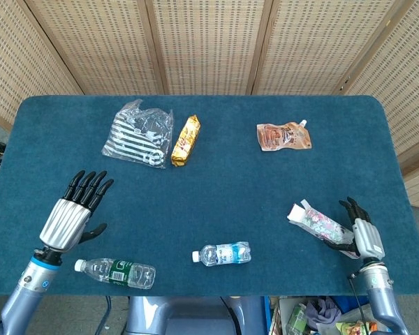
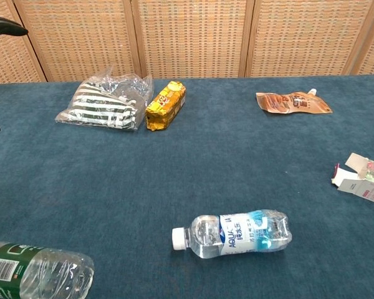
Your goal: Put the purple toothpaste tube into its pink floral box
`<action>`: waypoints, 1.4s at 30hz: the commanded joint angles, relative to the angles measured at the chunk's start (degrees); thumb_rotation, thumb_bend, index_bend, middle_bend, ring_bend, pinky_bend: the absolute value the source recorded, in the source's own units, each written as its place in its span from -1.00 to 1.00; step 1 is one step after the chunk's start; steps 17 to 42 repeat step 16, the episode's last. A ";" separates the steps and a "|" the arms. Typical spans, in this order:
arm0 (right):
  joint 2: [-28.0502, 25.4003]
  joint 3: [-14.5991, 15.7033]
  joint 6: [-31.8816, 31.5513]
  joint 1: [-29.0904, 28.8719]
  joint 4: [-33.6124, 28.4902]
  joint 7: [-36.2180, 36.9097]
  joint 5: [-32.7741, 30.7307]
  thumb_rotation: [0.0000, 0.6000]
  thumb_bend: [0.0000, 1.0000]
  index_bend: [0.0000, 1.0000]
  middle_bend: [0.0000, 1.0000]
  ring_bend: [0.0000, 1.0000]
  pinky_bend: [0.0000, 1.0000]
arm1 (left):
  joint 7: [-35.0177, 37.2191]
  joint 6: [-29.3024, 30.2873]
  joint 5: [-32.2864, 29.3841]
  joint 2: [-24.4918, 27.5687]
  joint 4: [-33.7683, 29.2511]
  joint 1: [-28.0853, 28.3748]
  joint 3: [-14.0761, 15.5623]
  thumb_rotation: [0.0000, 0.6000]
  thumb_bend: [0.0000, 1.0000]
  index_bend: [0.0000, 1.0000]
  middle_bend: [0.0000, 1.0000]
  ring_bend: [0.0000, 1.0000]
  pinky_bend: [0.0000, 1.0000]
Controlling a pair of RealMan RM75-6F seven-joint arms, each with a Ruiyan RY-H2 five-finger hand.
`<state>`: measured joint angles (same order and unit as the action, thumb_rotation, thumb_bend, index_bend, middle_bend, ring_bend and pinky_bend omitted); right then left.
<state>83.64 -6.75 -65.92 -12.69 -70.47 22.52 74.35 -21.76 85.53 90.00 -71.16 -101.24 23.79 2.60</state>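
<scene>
Pink floral box (image 1: 315,222) lies flat just beside our right hand (image 1: 358,229), whose fingers are spread, holding nothing; left hand (image 1: 71,213) hovers spread. Purple tube isn't visible, perhaps already inside.

floral box (image 2: 364,179) lying flat, water bottle (image 2: 234,233)

Head view – high, looking down; chest view – low, near; both share table (image 1: 216,181).

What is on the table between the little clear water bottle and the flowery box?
Nothing. In the head view, only bare blue table lies between the small water bottle and the pink floral box.
</scene>
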 commanded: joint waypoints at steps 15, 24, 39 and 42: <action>-3.06 1.63 -23.65 5.55 -1.42 -21.52 13.43 1.00 -0.99 -0.84 -1.00 -1.00 -1.00 | -0.38 5.14 -1.80 -2.35 5.62 -11.50 4.11 1.00 -0.57 -1.00 -1.00 -1.00 -1.00; -3.44 1.69 -24.24 5.72 -1.31 -23.02 13.79 1.00 -0.99 -0.84 -1.00 -1.00 -1.00 | -0.17 5.15 -2.00 -2.69 6.61 -12.01 4.21 1.00 -0.57 -1.00 -1.00 -1.00 -1.00; -3.44 1.69 -24.24 5.72 -1.31 -23.02 13.79 1.00 -0.99 -0.84 -1.00 -1.00 -1.00 | -0.17 5.15 -2.00 -2.69 6.61 -12.01 4.21 1.00 -0.57 -1.00 -1.00 -1.00 -1.00; -3.44 1.69 -24.24 5.72 -1.31 -23.02 13.79 1.00 -0.99 -0.84 -1.00 -1.00 -1.00 | -0.17 5.15 -2.00 -2.69 6.61 -12.01 4.21 1.00 -0.57 -1.00 -1.00 -1.00 -1.00</action>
